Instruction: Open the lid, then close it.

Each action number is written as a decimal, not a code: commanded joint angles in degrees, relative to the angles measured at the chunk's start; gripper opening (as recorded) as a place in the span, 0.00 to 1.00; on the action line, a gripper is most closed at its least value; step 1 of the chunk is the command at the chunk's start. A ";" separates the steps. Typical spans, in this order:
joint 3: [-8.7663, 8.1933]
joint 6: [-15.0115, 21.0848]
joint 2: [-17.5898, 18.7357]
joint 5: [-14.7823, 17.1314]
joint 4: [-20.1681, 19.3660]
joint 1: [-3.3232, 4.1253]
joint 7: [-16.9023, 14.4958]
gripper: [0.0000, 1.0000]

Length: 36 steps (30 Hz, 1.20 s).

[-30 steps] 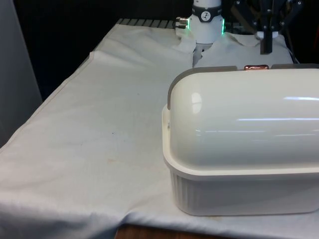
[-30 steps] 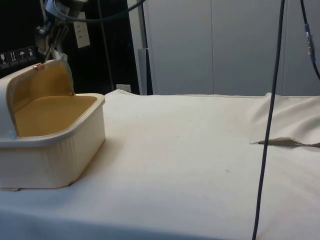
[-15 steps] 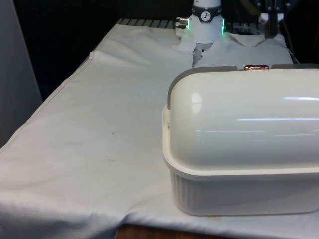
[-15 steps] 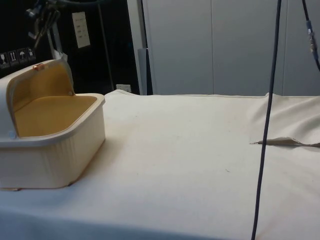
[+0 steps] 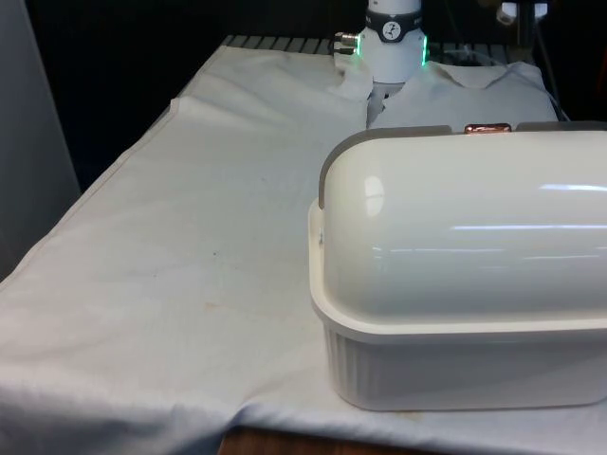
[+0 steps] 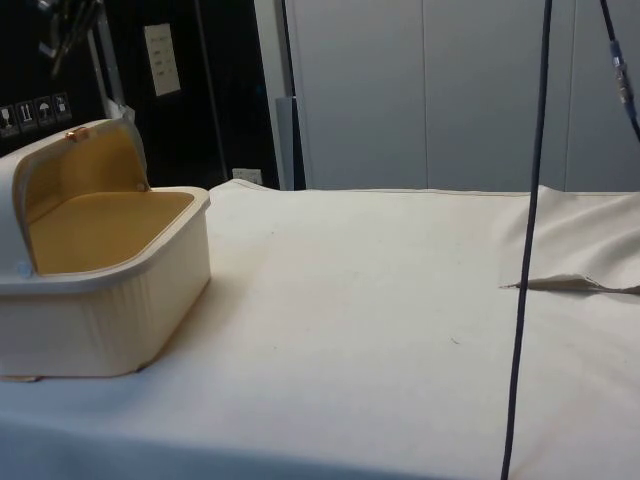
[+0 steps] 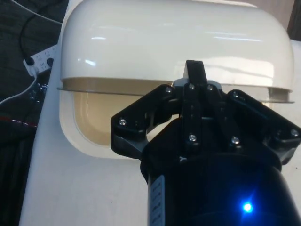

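White-clothed table [image 5: 190, 237] bare on the front view's left; cream bread box [image 5: 455, 313] at the near right corner, lid [image 6: 100, 128] rolled back, yellowish inside exposed. Black gripper [image 7: 195, 70] above the box, fingers pressed together, gripping nothing.

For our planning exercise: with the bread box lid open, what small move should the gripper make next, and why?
Probably keep rising a little before coming back to the copper handle at the edge of the lid: closing remains, since the lid is rolled back and the bread box stands open, while the gripper hangs above it, touching nothing.
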 commanded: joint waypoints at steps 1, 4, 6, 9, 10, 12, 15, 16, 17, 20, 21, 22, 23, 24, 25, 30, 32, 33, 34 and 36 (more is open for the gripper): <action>0.69 -0.92 0.46 1.03 1.15 -0.40 -0.74 0.00; 0.57 -1.83 1.03 1.03 2.86 -0.46 -0.63 0.00; 0.52 -2.01 1.15 0.97 3.21 -0.46 -0.57 0.00; 0.46 -2.46 1.26 0.97 3.95 -0.46 -0.40 0.00; 0.46 -2.58 1.26 0.97 4.13 -0.46 -0.40 0.00; 0.40 -2.58 1.32 0.86 4.35 -0.40 -0.23 0.00; 0.34 -2.52 1.32 0.74 4.41 -0.34 -0.17 0.00; 0.29 -2.52 1.26 0.69 4.41 -0.34 -0.11 0.00; 0.23 -2.52 1.26 0.57 4.41 -0.29 -0.06 0.00; 0.17 -2.46 1.26 0.46 4.47 -0.29 0.00 0.07; 0.17 -2.46 1.26 0.46 4.47 -0.29 0.00 0.11; 0.11 -2.46 1.26 0.46 4.47 -0.29 0.00 0.15; 0.00 -2.18 1.20 0.23 4.30 -0.17 0.11 0.20; 0.11 -2.46 1.26 0.40 4.47 -0.23 0.00 0.20; 0.11 -2.46 1.20 0.40 4.47 -0.23 0.00 0.25; 0.06 -2.46 1.20 0.34 4.47 -0.23 0.00 0.54; 0.06 -2.46 1.20 0.34 4.47 -0.23 0.00 0.63; 0.00 -2.18 1.20 0.23 4.30 -0.17 0.11 0.68; 0.06 -2.46 1.20 0.34 4.47 -0.23 0.00 0.75; 0.06 -2.41 1.26 0.34 4.47 -0.23 0.00 0.84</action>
